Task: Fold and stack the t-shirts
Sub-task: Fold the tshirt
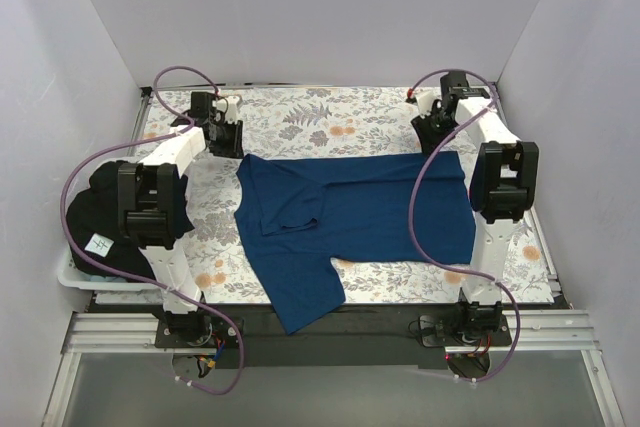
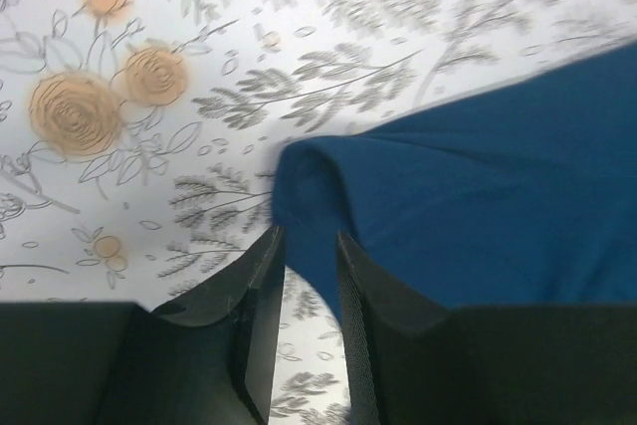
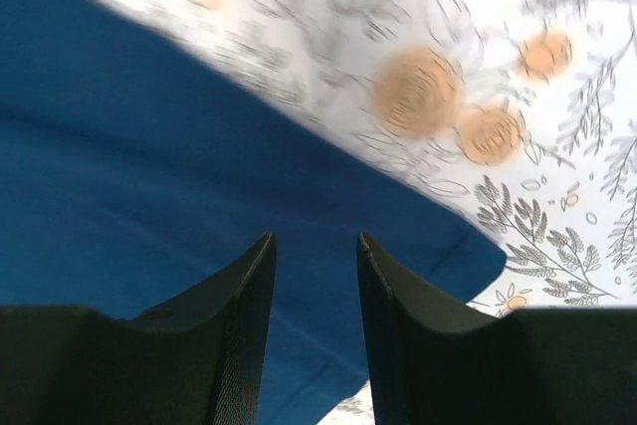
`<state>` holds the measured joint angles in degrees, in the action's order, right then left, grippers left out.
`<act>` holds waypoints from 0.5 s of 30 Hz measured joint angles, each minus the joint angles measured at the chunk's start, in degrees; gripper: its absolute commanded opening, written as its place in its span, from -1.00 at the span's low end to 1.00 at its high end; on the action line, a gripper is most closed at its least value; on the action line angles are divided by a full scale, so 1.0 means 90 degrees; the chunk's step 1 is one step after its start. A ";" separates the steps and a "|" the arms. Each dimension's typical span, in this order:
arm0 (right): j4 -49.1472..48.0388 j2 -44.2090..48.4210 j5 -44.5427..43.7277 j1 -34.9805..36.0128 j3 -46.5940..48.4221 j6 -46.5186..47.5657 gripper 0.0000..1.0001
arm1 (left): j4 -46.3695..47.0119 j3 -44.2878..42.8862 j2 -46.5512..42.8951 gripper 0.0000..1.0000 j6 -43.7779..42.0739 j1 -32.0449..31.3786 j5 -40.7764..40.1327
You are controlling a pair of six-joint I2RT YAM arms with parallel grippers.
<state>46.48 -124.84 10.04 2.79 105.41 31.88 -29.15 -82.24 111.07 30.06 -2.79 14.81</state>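
A plain dark royal blue t-shirt (image 1: 370, 207) lies spread on the floral cloth in the middle, its top edge folded over and one sleeve hanging toward the near edge. My left gripper (image 1: 225, 137) hovers at its far left corner. In the left wrist view the jaws (image 2: 311, 234) stand a little apart, with the shirt's folded corner (image 2: 478, 176) just past the tips. My right gripper (image 1: 435, 132) is near the far right corner. In the right wrist view its jaws (image 3: 316, 238) are open above the blue cloth (image 3: 149, 166). A black t-shirt (image 1: 100, 212) with a white tag (image 1: 99, 243) lies at the left.
The white floral-patterned cloth (image 1: 300, 117) covers the table. A white bin (image 1: 75, 277) under the black t-shirt sits at the left edge. White walls close in the back and both sides. Purple cables loop off both arms.
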 measured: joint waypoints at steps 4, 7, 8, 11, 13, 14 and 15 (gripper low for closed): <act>-0.0024 0.0743 0.0401 0.0503 -0.0129 0.0002 -0.15 | -0.0051 0.0002 -0.0294 -0.42 0.0318 0.0002 0.0527; -0.0029 0.1248 0.0741 0.0954 -0.0255 0.0002 -0.21 | -0.0114 0.0041 -0.0284 -0.40 0.0595 0.0002 0.0852; -0.0032 0.1367 0.0838 0.1132 -0.0306 0.0002 -0.21 | -0.0146 0.0070 -0.0282 -0.39 0.0685 0.0000 0.0950; -0.0046 0.1605 0.1035 0.1736 -0.0532 -0.0002 -0.22 | -0.0211 0.0175 -0.0279 -0.38 0.0933 0.0000 0.1188; -0.0041 0.1632 0.1120 0.2198 -0.0690 -0.0010 -0.22 | -0.0240 0.0272 -0.0279 -0.38 0.1098 0.0000 0.1326; -0.0049 0.1632 0.1139 0.2463 -0.0782 -0.0022 -0.22 | -0.0243 0.0333 -0.0279 -0.38 0.1173 0.0000 0.1377; -0.0036 0.1625 0.1141 0.2732 -0.0874 -0.0046 -0.22 | -0.0255 0.0393 -0.0279 -0.37 0.1243 0.0000 0.1426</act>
<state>46.15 -110.21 20.32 27.38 97.54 31.46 -31.44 -78.70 108.55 41.25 -2.79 27.64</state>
